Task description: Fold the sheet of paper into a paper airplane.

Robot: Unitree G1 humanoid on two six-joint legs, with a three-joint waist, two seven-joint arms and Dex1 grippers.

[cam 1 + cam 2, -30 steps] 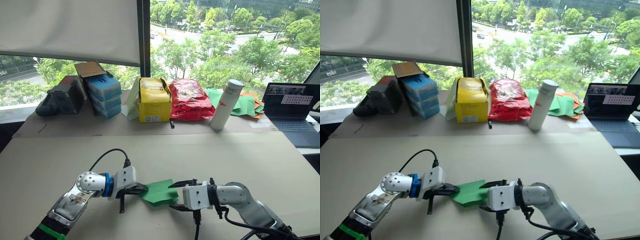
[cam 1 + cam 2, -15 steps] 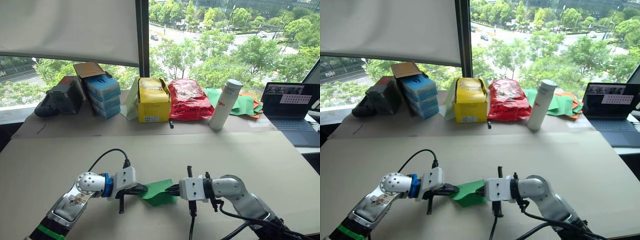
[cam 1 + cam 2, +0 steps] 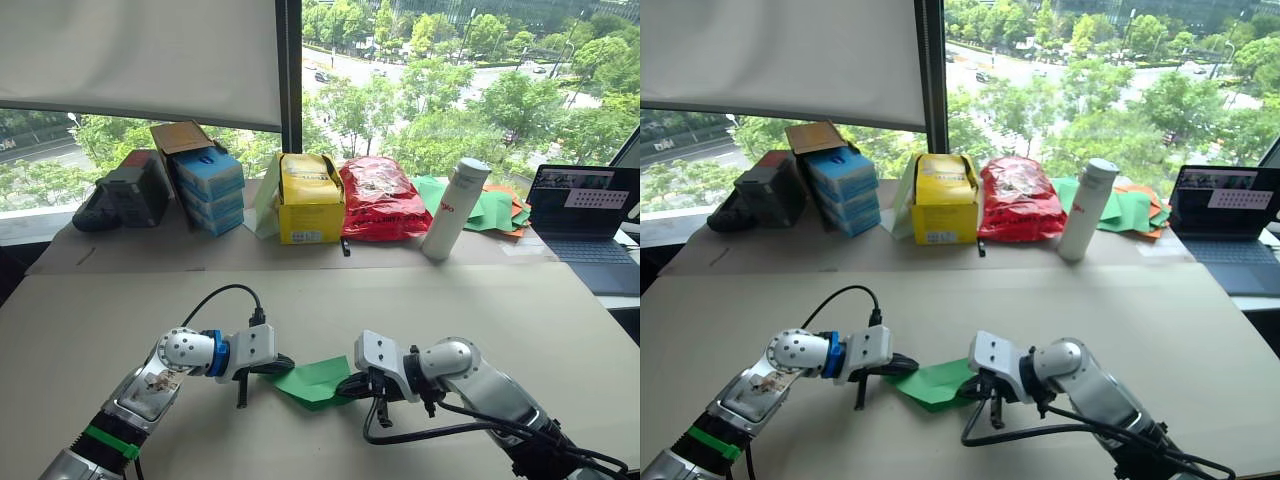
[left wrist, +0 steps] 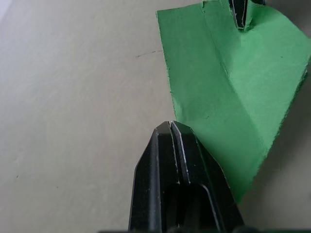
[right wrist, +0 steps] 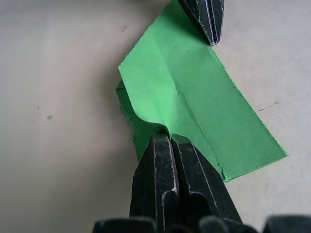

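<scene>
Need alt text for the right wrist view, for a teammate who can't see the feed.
The right gripper, fingers closed together, pinches one end of the folded green sheet of paper, which lies on a beige table with a crease running along it. At the sheet's opposite end, the left gripper, also closed, presses on the paper's tip.

The left pincer [image 4: 171,127] has its two black fingers pressed together, and their tips touch the near edge of the sheet of paper [image 4: 228,82]. The green sheet lies on the beige table [image 4: 73,97] and has one clear crease line along its length. At the far end of the sheet, the right pincer [image 4: 241,14] has its dark tip on the paper.
</scene>
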